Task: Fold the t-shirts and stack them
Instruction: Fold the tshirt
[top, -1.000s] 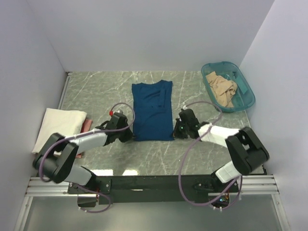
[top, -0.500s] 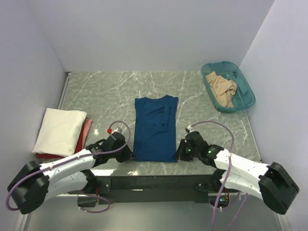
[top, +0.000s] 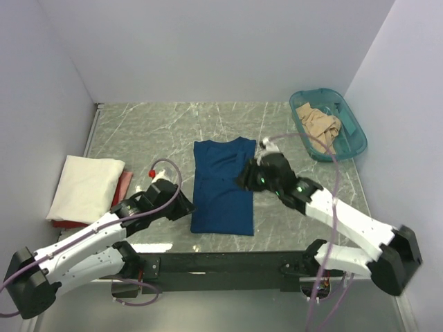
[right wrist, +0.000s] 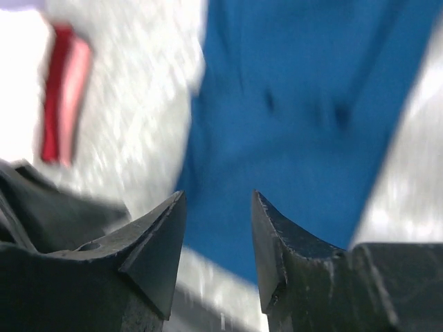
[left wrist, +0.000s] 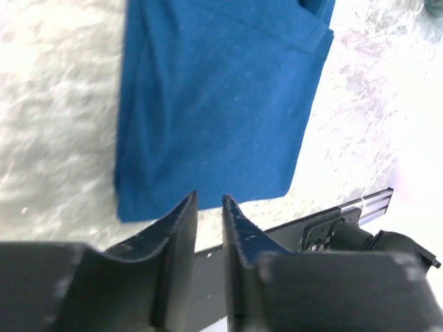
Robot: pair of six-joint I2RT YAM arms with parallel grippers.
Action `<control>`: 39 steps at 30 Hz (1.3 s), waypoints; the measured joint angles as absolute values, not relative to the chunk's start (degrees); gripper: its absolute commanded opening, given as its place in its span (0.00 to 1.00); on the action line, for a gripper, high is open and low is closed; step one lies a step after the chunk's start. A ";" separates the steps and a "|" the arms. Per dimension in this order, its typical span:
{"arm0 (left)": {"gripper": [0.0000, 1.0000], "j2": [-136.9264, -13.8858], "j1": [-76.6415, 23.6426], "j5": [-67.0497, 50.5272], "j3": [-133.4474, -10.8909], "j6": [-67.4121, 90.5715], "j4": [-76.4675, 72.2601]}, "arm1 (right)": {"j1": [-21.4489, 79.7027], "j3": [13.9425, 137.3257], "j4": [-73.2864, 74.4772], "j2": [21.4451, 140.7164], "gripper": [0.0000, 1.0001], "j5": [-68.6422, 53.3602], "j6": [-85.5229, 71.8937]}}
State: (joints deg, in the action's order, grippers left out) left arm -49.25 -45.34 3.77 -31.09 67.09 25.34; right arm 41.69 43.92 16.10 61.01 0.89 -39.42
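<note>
The dark blue t-shirt (top: 221, 187) lies flat in a long folded strip at the table's middle, collar end away from me. My left gripper (top: 184, 207) hovers just off its near left corner, jaws a narrow gap apart and empty (left wrist: 208, 200). My right gripper (top: 244, 178) hangs over the shirt's right edge, open and empty (right wrist: 218, 197), with blue cloth (right wrist: 311, 104) below it. A folded cream-white t-shirt (top: 86, 185) rests at the left. A tan t-shirt (top: 319, 126) lies crumpled in the teal tub (top: 354, 142).
A red flat item (top: 123, 188) pokes out from under the cream shirt. The tub stands at the back right by the wall. Walls close in the table on three sides. The black mounting rail (top: 221, 263) runs along the near edge.
Both grippers dragged the blue shirt toward the near edge, then opened and let go. The right gripper has lifted and swung back over the shirt; the left has shifted slightly away.
</note>
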 measured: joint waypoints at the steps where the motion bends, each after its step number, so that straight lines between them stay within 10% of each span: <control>1: 0.23 -50.50 -45.25 3.73 -31.70 66.65 24.14 | 40.80 47.07 14.94 64.12 0.49 0.86 -37.87; 19: 0.03 -74.54 -34.50 -5.65 -32.21 62.72 6.09 | 28.88 90.35 2.85 119.46 0.47 -13.74 -21.54; 39: 0.04 -79.66 -29.04 -10.33 -33.19 59.05 1.26 | 32.75 104.64 5.54 131.85 0.48 -17.61 -17.89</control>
